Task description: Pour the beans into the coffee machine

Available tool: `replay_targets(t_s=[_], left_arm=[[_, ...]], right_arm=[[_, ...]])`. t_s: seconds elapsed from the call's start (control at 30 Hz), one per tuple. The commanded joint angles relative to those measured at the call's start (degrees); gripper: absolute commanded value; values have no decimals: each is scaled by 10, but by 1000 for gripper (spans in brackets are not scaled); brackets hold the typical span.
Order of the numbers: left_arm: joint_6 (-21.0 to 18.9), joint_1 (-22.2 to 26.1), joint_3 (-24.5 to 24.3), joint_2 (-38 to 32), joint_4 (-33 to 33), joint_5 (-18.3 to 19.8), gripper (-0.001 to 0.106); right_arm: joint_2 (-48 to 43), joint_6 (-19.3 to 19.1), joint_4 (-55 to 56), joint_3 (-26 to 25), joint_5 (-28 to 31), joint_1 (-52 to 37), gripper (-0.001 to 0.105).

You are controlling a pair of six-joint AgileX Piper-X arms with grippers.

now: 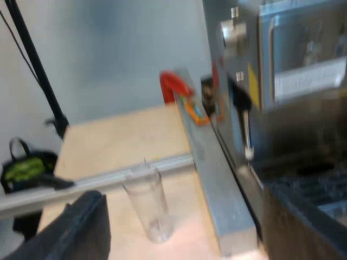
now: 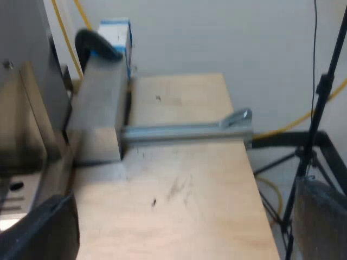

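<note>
Your left gripper [image 1: 76, 227] hangs low over the table [image 1: 108, 146]. The glass [image 1: 146, 206] stands upright just ahead of it, near but not touching. I cannot tell whether that gripper is released or clenched.

The glass is the thing to watch. It looks clear right through and I can make out no beans in it, so I'd judge the pour either done or not yet loaded. It stands just beside a metal rail [image 1: 97, 181], though I can't say whether they touch. The rail likely serves as a stop, so the glass sits at a known spot for pick-up.

The coffee machine [image 1: 282, 108] rises farther ahead of this gripper, beyond the glass. It is probably near enough that the carry to it would be short.

Your right gripper [image 2: 179, 233] is released, its fingers [image 2: 43, 227] spread wide over bare table and grasping nothing. It is probably held apart from the glass so the left arm has room to work.
</note>
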Motion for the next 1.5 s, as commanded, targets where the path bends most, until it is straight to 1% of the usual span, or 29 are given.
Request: replay_targets(t_s=[0.03, 0.07, 0.13, 0.17, 0.23, 0.3, 0.5, 0.7, 0.77, 0.83, 1.5], left_arm=[[-6, 0, 56, -78, -11, 2, 61], [-6, 0, 61, -78, -11, 4, 61], [-6, 0, 87, -78, -11, 9, 61], [-6, 0, 87, -78, -11, 9, 61], [-6, 0, 111, -78, -11, 9, 61], [-6, 0, 119, -78, -11, 13, 61], [-6, 0, 121, -78, -12, 17, 61], [-6, 0, 121, -78, -12, 17, 61], [-6, 0, 121, -78, -12, 17, 61], [-6, 0, 121, -78, -12, 17, 61], [-6, 0, 121, -78, -12, 17, 61]], right_arm=[[-26, -8, -8, 26, -5, 0, 81], [-26, -8, -8, 30, -5, 0, 81], [-26, -8, -8, 53, -5, 0, 81], [-26, -8, -8, 57, -5, 0, 81], [-26, -8, -8, 82, -5, 0, 81], [-26, -8, -8, 97, -5, 0, 81], [-25, -3, -7, 140, -5, 0, 81], [-25, -3, -2, 156, -5, 0, 81], [-25, -3, -1, 169, -5, 0, 81], [-25, 9, -5, 179, -3, 0, 81], [-25, 10, -5, 179, -3, 0, 81]])
